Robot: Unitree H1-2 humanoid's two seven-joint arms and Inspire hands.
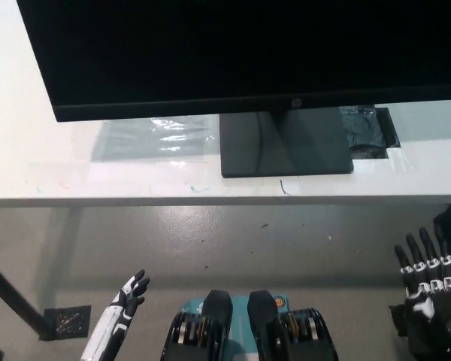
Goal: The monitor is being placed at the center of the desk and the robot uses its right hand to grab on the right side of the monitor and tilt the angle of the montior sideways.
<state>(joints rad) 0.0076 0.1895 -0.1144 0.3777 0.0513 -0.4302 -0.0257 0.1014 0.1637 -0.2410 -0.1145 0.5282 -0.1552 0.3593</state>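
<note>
My left hand (129, 295) hangs at seven o'clock, fingers apart, holding nothing. The monitor (240, 53) stands at twelve o'clock on the white surface (30, 158), its dark base (286, 143) just right of centre. My right hand (428, 282) sits at five o'clock below the surface edge, fingers spread, empty, well apart from the monitor.

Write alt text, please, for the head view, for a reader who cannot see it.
A black monitor stands on its dark base on a white desk, seen steeply from above. The robot's black right hand is low at the right, below the desk edge, open and touching nothing; the white left hand rests at the lower left.
</note>
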